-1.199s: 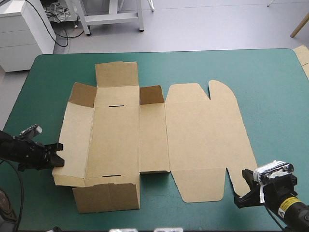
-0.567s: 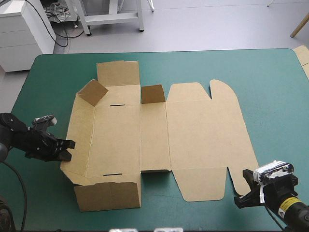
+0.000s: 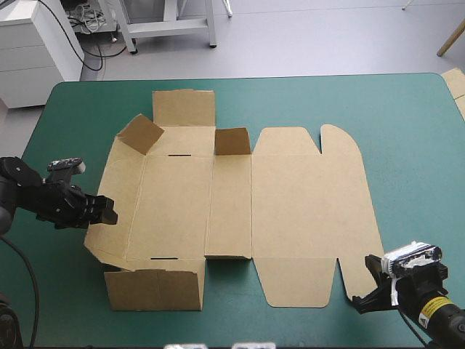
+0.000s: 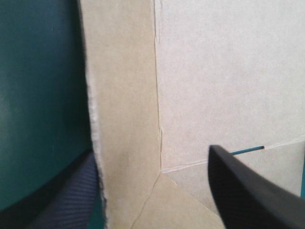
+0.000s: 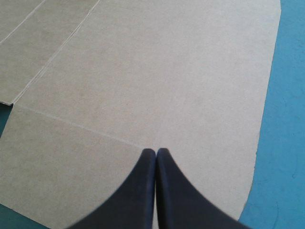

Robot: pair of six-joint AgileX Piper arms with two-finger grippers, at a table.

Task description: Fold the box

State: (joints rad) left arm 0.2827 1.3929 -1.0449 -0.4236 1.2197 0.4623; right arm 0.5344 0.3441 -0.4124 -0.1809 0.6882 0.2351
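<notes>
Two grippers: the left gripper (image 3: 107,211), fingers parted, straddles the box's (image 3: 240,203) half-raised left wall (image 4: 126,119); the right gripper (image 5: 156,151), fingers pressed together, sits over the lid (image 3: 312,203). The box lies mostly flat, central on the table (image 3: 414,131). The wall should pivot along its crease.

The box (image 3: 240,203) lies spread on our tabletop (image 3: 414,145); our left gripper (image 3: 109,211) straddles its left wall, our right gripper (image 3: 367,292) by its near right corner.

The left gripper (image 4: 151,152) and right gripper (image 5: 156,157) are made of black curved fins; a yellow label (image 3: 434,310) is fixed behind the latter.
</notes>
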